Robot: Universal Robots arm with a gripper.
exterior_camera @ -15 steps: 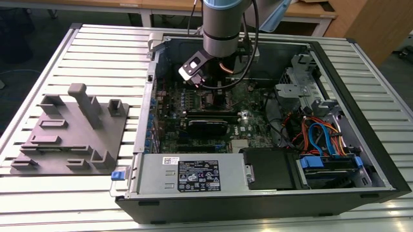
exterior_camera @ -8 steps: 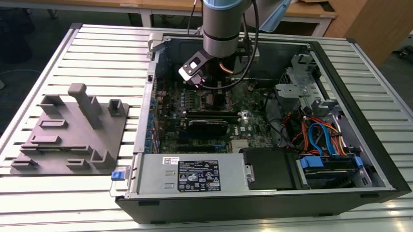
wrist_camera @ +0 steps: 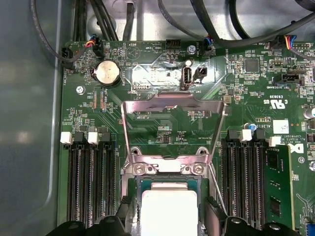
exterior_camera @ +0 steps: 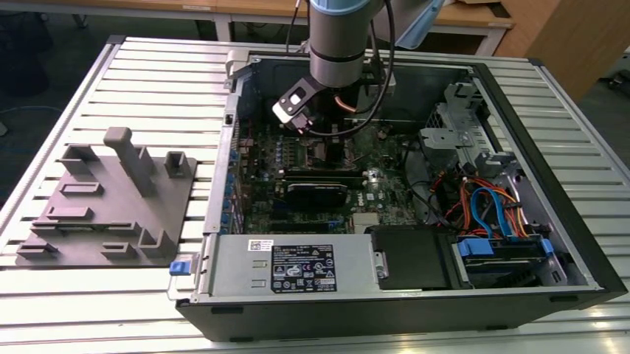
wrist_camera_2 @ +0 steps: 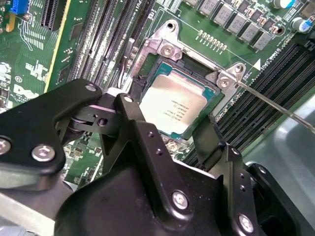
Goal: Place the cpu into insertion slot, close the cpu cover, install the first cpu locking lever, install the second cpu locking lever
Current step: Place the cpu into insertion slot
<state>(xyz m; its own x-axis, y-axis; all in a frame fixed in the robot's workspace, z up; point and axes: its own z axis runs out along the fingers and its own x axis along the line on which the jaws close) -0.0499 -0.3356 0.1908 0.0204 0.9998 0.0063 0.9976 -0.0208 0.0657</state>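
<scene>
Silver-grey cpu (wrist_camera_2: 172,105) lies flat in the slot (wrist_camera_2: 166,48), at 11 o'clock in the case (exterior_camera: 394,317) by the exterior view, straddled by the released gripper (wrist_camera_2: 167,124), fingers (wrist_camera_2: 130,113) apart, cover (wrist_camera: 162,102) swung open just beyond.

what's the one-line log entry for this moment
chip: sitting in socket | cover: open | gripper: open, fingers either side of chip
</scene>
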